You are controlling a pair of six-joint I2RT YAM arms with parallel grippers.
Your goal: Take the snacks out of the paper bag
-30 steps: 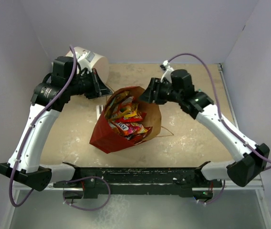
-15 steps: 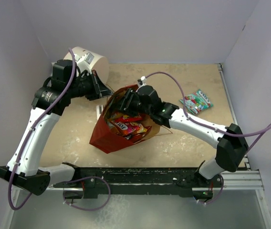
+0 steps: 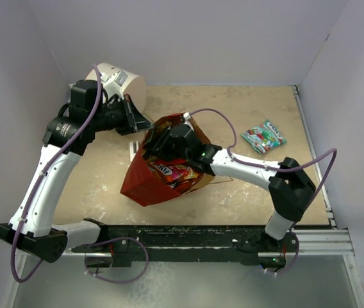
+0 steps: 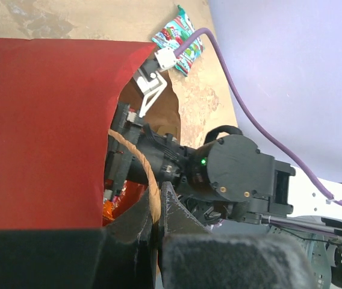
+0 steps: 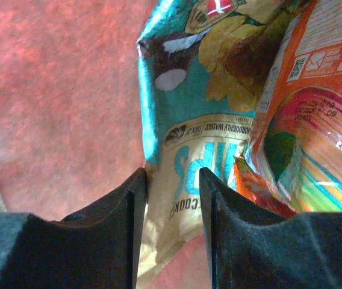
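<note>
Fingers (image 5: 126, 229) of the right gripper (image 5: 172, 173) stand apart inside the paper bag (image 3: 137, 183), one on each side of the lower edge of a teal-and-tan packet (image 5: 180, 138). The packet fills the gap between them, but it cannot be told whether they are pressing on it. An orange packet (image 5: 315, 84) lies just beside the teal one, on its right in the wrist view. To the left of the fingers the frame shows only the reddish wall of the bag.

From above, the right arm (image 3: 246, 170) reaches across from the right side of the surface (image 3: 259, 192), and its wrist sits in the mouth of the bag. The bag lies tilted near the centre, its mouth towards the far side. Snacks (image 3: 172, 172) in red, orange and yellow are visible inside it, below the wrist.

The left gripper (image 4: 158, 208) is at the far-left rim of the bag. Its fingers are together, clamped on the tan string handle (image 4: 141, 159), which curves down from the rim into the seam between them. The left wrist view also shows the red outer wall of the bag on the left and the black wrist housing of the right arm inside the opening.

One packet — green, red and white (image 3: 263, 136) — lies flat on the surface at the far right, well apart from the bag. A white cylinder drum (image 3: 123, 82) stands at the far-left corner, behind the left arm.
</note>
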